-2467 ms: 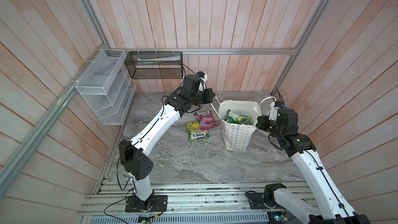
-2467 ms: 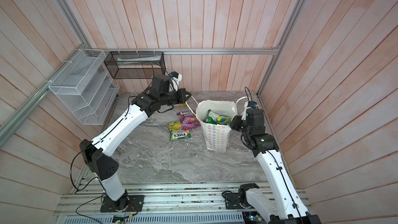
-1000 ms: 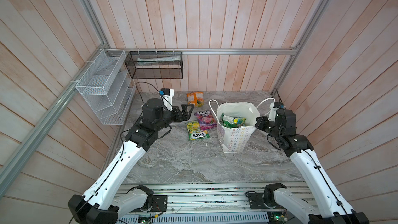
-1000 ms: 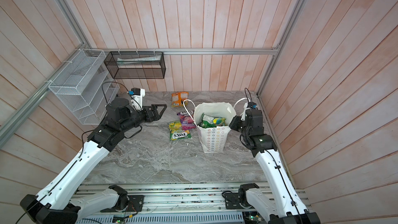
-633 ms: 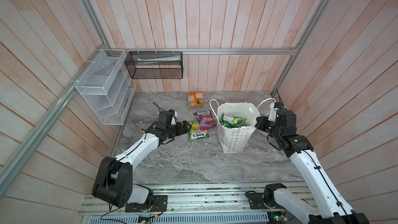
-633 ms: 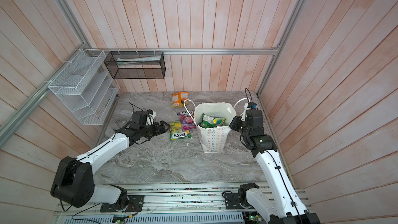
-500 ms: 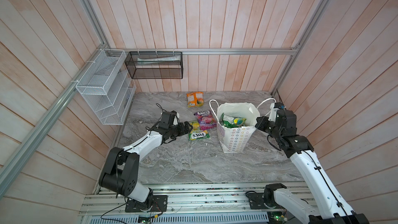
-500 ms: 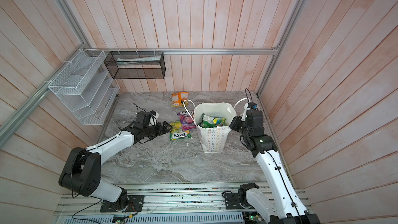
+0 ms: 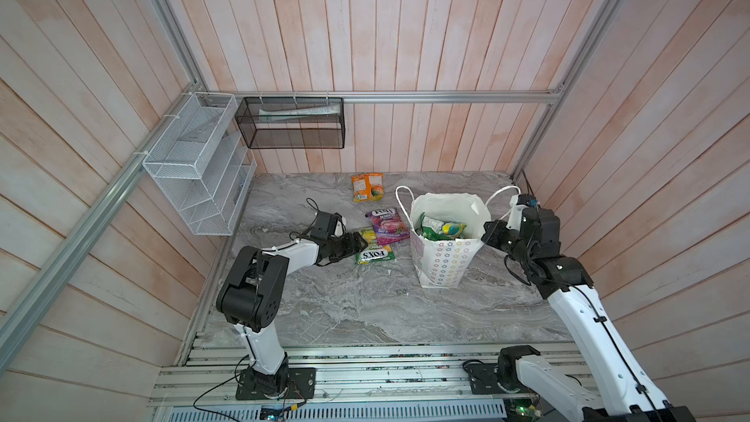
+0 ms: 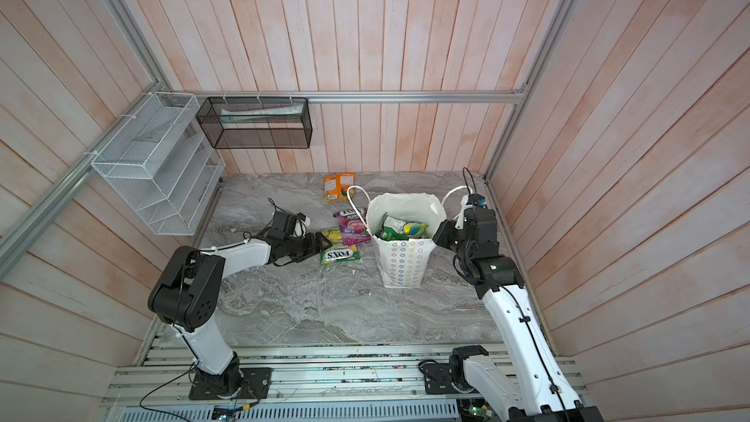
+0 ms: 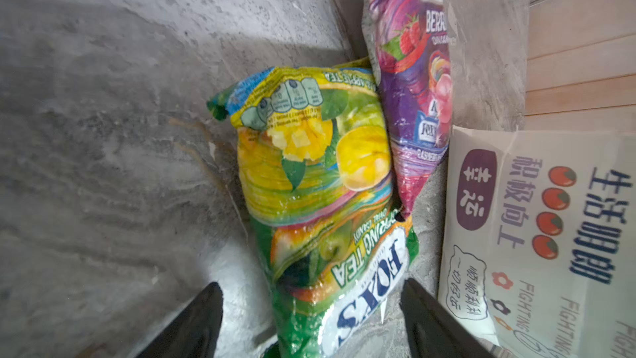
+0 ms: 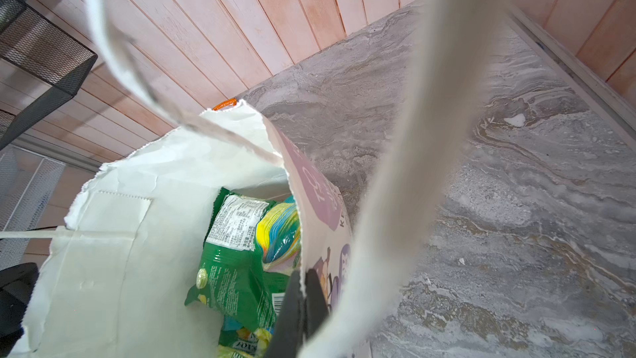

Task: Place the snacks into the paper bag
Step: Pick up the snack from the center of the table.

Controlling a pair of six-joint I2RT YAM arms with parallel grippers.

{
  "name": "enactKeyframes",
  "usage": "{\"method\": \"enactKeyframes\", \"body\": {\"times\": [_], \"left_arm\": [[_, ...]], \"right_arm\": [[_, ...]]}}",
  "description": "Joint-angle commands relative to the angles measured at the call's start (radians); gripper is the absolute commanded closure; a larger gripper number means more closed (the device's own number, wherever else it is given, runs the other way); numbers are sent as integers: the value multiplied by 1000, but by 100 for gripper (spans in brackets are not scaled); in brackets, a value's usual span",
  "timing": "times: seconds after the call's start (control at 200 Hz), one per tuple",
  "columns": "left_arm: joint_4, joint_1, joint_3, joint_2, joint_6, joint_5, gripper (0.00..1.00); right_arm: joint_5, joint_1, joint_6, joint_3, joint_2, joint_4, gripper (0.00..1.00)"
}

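The white paper bag [image 9: 442, 265] stands upright on the right, with several green and yellow snacks [image 9: 440, 230] inside. My right gripper [image 12: 304, 277] is shut on the bag's near rim, by a looped cord handle [image 12: 413, 167]. Left of the bag lie a green FOX'S pouch and a purple pouch [image 11: 413, 80]. An orange pouch [image 9: 366, 187] lies near the back wall. My left gripper [image 11: 309, 284] is low over the table and open, its jaws on either side of the green pouch's end with gaps on both sides.
A white wire rack [image 9: 195, 164] hangs on the left wall and a black mesh basket [image 9: 290, 123] on the back wall. Wooden walls close in the marble table [image 9: 365, 306] on three sides. The left arm's elbow [image 9: 251, 282] stands at the front left.
My left arm has come down from above the table and reached left to the green pouch, its jaws narrowing slightly. The right gripper and the bag have stayed put.
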Motion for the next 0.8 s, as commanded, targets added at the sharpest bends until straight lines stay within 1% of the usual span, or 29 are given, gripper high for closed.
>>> {"method": "enactKeyframes", "body": {"times": [0.0,0.255,0.365,0.45,0.54,0.63,0.68,0.795], "left_arm": [[23,-11,17,26,13,20,20],[16,-44,48,81,9,5,32],[8,-52,65,109,-6,-9,39],[-2,-50,73,125,-31,-32,50],[-22,-46,88,137,-61,-45,69],[-15,-40,84,118,-89,-24,85],[6,-34,63,87,-110,-4,89],[83,-11,-19,-33,-184,45,93]], "right_arm": [[6,-7,-6,9,-17,25,100],[-11,-7,-1,14,-4,34,100],[-9,-7,-1,14,-5,33,100],[-10,-7,0,14,-6,31,100],[-9,-7,-1,18,-9,27,100],[-8,-8,-1,21,-11,22,100],[-6,-7,-3,23,-12,20,100],[-2,-7,-3,26,-17,17,100]]}}
